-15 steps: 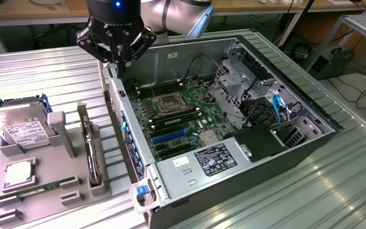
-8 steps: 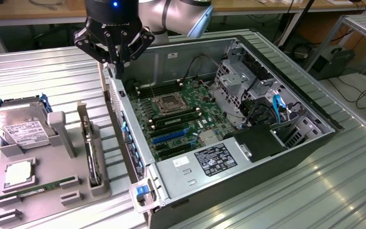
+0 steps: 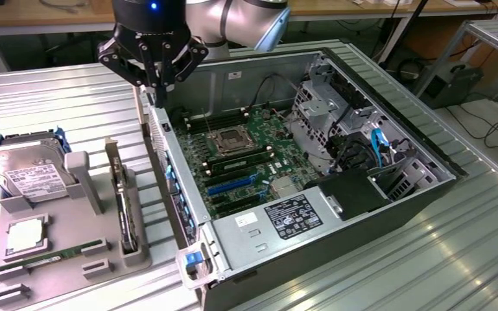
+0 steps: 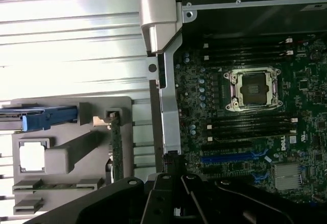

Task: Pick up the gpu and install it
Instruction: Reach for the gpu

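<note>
Ribbed metal counter [image 3: 50, 103] is carrying an open computer case [image 3: 344, 259] and a grey parts tray [image 3: 59, 265]. The claw [image 3: 156, 96] is hanging fully closed and empty over the case's tray-side wall. The gpu [image 3: 125, 214] is standing on edge in the tray.

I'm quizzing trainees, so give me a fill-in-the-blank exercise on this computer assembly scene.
1. The shut gripper holds ____.
2. The gpu stands on edge in the gray holder, outside the computer ____.
3. The hard drive sits in a ____ frame.
Missing words: nothing; case; blue.
</note>
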Tool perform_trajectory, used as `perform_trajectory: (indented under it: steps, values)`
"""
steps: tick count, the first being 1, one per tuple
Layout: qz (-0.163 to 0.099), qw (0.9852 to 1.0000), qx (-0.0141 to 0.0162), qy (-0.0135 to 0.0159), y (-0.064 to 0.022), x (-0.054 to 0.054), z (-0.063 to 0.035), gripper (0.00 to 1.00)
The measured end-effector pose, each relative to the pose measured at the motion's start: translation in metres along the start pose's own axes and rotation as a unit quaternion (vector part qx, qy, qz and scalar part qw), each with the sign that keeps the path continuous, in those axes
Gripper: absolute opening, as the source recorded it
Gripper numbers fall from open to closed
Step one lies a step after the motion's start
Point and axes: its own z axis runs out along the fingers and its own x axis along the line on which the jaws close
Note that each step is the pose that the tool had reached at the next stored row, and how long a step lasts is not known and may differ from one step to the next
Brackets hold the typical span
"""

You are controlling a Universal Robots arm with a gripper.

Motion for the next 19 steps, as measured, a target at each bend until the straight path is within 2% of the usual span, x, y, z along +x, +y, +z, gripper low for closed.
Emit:
perform_trajectory:
  steps: [19]
  values:
    - [0.000,1.0000,0.0000,0.0000,-0.0007,0.0090,0.0000,0.11]
